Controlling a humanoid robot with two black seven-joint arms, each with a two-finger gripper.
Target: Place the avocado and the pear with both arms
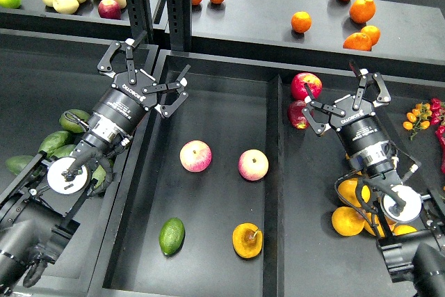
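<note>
Both grippers' fingers apart, left (147, 74), right (345, 99), avocado (172, 236), pear (247, 241) unhidden.

Bright overhead light; sharp focus; soft shadows.

Both my arms are black, built of round segments with silver rings at the wrists. Each carries a white disc on its side. My left gripper (144, 69) and right gripper (342, 95) are black two-finger linkages with visible pivot screws. White lettering runs along each wrist housing, too small to read.
</note>
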